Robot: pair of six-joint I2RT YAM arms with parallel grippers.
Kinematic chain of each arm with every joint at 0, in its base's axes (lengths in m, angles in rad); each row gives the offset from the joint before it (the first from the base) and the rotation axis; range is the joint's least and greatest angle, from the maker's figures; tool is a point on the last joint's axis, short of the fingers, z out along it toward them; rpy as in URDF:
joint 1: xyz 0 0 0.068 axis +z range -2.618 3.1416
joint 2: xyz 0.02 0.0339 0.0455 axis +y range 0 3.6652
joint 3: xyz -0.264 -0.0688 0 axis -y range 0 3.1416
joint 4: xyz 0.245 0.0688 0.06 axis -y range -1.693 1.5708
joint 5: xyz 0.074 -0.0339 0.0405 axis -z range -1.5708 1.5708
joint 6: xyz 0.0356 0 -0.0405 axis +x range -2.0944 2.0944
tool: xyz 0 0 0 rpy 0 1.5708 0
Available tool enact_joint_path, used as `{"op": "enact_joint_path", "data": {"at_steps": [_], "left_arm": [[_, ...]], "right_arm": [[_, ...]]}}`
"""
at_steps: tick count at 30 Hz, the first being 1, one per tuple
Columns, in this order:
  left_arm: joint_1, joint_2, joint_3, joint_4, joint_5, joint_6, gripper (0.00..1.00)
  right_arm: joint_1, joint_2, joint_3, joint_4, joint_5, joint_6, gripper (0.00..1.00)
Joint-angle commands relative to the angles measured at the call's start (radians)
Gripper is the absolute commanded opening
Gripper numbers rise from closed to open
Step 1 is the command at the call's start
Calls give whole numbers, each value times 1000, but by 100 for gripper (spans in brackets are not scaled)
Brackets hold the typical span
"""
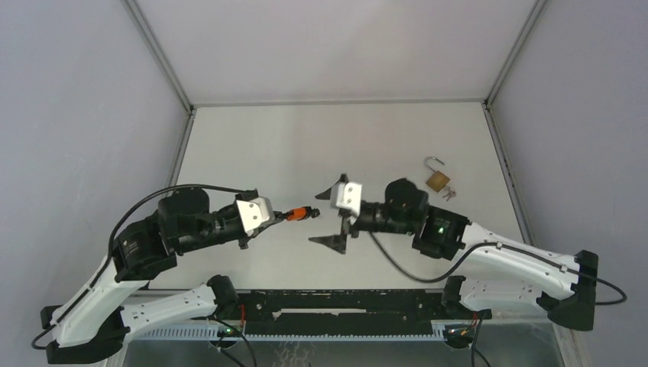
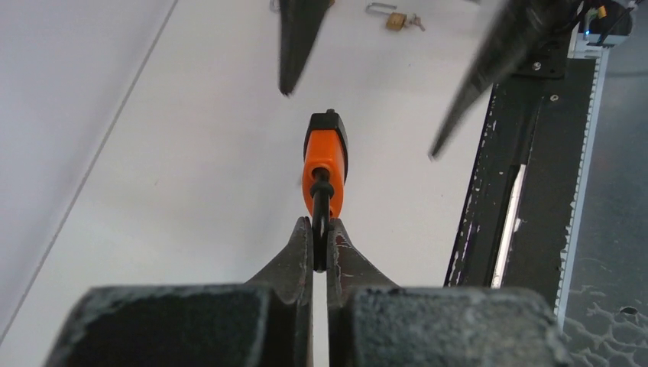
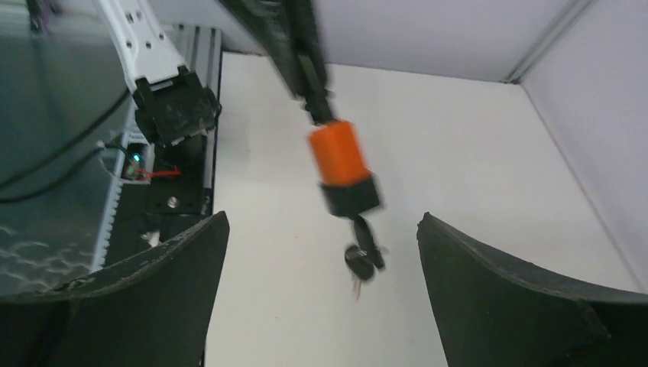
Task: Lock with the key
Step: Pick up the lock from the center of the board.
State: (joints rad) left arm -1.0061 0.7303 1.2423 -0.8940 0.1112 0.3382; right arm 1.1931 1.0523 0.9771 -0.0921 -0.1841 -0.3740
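We show the left end effector (image 2: 319, 241) clamped on the black shackle (image 2: 321, 202) of the orange plastic-cased padlock (image 2: 325, 157), mid-frame above the white counter (image 1: 306, 138); its small dangling key (image 3: 359, 260) hangs ungripped between the spread fingers of the right end effector (image 3: 319, 229), so turning evidently remains.

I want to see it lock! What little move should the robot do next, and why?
Probably the right gripper should ease forward and close on the key. The left gripper is shut on the loop of the orange lock; the key dangles from its far end, untouched, in front of the right gripper's open fingers.
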Motion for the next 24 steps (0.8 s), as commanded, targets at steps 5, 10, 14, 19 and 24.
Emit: {"op": "enact_joint_path", "data": {"at_steps": [5,10,14,19,24], "left_arm": [[-5,-60,43,134,83,-84,0],[-5,-67,49,163,115,-171,0],[-3,-67,58,171,157,-206,0],[4,-74,56,181,188,-231,0],[6,-73,63,187,205,-235,0]], "right_arm": [[-174,-37,-13,294,-490,473,99],[-91,-8,-17,326,-398,416,91],[-91,15,-24,399,-422,451,76],[-136,11,-81,496,-429,540,72],[-149,15,-106,495,-422,569,75]]}}
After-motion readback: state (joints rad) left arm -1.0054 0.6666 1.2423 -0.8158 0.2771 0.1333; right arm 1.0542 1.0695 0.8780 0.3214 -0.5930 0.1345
